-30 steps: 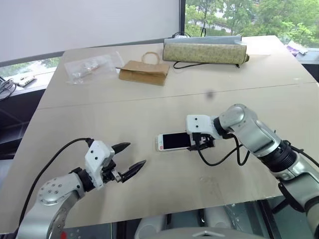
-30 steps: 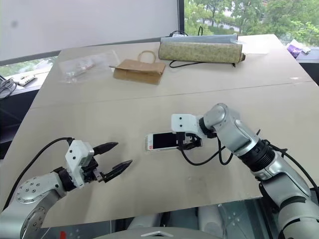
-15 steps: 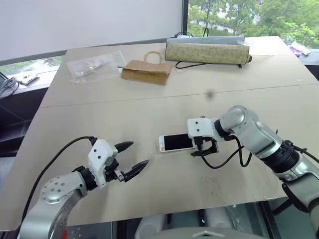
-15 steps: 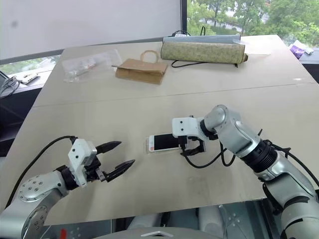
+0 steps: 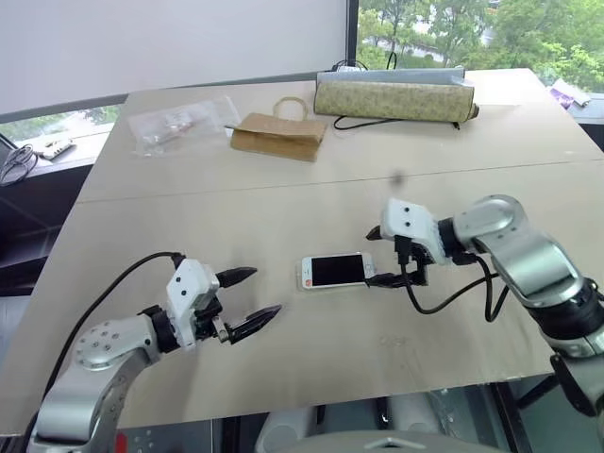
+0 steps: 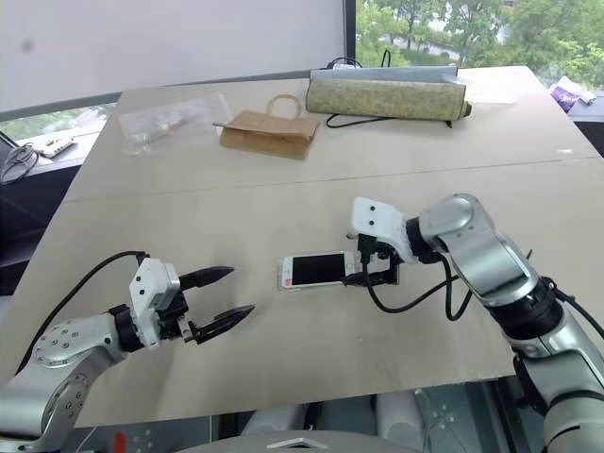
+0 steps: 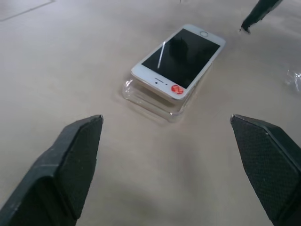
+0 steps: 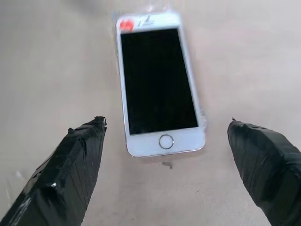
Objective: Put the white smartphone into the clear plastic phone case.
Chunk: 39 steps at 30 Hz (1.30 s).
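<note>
Right pincer [image 5: 382, 257], released, hangs just off the home-button end of the white smartphone [image 5: 333, 270], lying lengthwise atop the clear plastic phone case [image 7: 149, 98]; left pincer [image 5: 251, 296], likewise released, sits farther.

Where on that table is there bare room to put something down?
The wide middle band between the white smartphone on its clear plastic phone case and the brown paper bag is bare. Crowded: the far edge, with the crinkly clear bag and long patterned pouch.
</note>
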Motion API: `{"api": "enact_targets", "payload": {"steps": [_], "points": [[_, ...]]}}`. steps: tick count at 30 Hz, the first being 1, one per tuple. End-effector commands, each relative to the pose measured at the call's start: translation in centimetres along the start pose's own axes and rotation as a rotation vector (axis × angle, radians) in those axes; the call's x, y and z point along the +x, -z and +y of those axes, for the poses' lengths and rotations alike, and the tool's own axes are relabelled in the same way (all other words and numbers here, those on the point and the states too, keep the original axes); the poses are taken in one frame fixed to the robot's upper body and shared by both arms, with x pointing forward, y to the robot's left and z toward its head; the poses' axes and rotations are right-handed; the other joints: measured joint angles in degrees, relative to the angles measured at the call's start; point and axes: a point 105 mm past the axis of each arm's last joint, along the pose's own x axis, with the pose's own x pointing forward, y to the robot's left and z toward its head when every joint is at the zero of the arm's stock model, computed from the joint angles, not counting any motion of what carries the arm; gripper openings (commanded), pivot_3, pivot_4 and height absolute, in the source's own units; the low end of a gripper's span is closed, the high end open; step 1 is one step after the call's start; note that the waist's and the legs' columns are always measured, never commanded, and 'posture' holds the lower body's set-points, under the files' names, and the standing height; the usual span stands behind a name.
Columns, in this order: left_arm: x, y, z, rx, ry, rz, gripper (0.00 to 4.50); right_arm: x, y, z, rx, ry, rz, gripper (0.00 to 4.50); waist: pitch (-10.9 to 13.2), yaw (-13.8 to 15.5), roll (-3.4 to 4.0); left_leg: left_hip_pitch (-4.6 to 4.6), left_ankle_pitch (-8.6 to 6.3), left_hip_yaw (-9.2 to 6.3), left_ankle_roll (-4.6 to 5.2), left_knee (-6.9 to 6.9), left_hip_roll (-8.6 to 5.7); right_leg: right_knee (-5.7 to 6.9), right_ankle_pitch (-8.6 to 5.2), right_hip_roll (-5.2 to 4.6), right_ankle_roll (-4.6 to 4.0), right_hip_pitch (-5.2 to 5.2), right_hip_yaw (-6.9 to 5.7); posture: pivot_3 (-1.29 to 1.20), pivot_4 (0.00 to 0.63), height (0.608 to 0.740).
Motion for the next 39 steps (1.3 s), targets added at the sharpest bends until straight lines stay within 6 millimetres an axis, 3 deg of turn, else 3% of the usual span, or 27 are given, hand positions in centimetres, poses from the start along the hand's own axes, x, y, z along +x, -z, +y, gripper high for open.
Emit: {"api": "enact_targets", "payload": {"steps": [1,9,15,18,22,26,27,39], "points": [[-0.1,-0.3,0.2,0.021,0.020,-0.012,3.82,-0.8,-1.4,0.6,-0.013,0.025,-0.095,4.50,0.00,-0.16,0.00,0.00,0.00,0.01,0.00,0.00,0.00,0.00,0.00,0.00,0.00,0.00,0.01,0.00,0.150,0.740],[1.2,0.2,0.7,0.044,0.054,0.021,0.03,0.5,-1.9,1.5,0.028,0.026,-0.197,4.50,0.00,-0.05,-0.01,0.01,0.00,-0.01,0.00,0.02,-0.01,0.03,0.00,0.00,0.00,0.00,-0.01,0.00,0.150,0.740],[2.5,1.1,0.7,0.073,0.080,0.072,0.03,2.4,-2.0,1.5,0.031,0.019,-0.216,4.50,0.00,-0.14,-0.01,0.03,0.00,0.00,0.00,0.00,0.00,0.05,0.00,0.01,0.01,-0.01,0.01,0.00,0.150,0.740],[2.9,2.2,1.0,0.077,0.087,0.102,0.00,3.2,-2.6,1.3,0.055,0.011,-0.243,3.72,0.00,-0.15,-0.01,0.03,0.00,0.01,0.00,0.01,0.00,0.05,0.00,0.01,0.01,-0.01,0.01,0.00,0.150,0.740],[2.7,3.3,1.7,0.072,0.090,0.117,0.00,4.2,-3.3,1.3,0.057,-0.002,-0.263,2.30,0.00,-0.13,-0.01,0.03,0.00,-0.01,0.00,0.01,-0.01,0.08,0.00,0.02,0.01,-0.03,-0.01,0.00,0.150,0.740],[2.8,4.1,2.1,0.076,0.094,0.117,0.00,5.3,-3.8,1.2,0.053,-0.012,-0.264,0.30,-0.01,-0.14,0.00,0.05,0.00,-0.01,0.00,0.01,-0.01,0.09,0.00,0.01,0.01,-0.02,0.00,0.00,0.150,0.740],[2.9,4.1,2.2,0.077,0.094,0.109,0.00,5.5,-3.8,1.3,0.049,-0.014,-0.262,0.05,-0.01,-0.15,0.00,0.05,0.00,-0.01,0.00,0.01,-0.01,0.10,0.00,0.01,0.00,-0.02,0.00,0.00,0.150,0.740],[3.6,3.3,2.3,0.072,0.105,0.041,0.00,7.7,-3.5,0.9,-0.003,-0.009,-0.207,0.05,-0.02,-0.07,0.01,0.15,0.00,-0.06,0.00,0.10,-0.03,0.23,0.01,0.02,0.01,0.02,-0.07,0.00,0.150,0.740]]}}
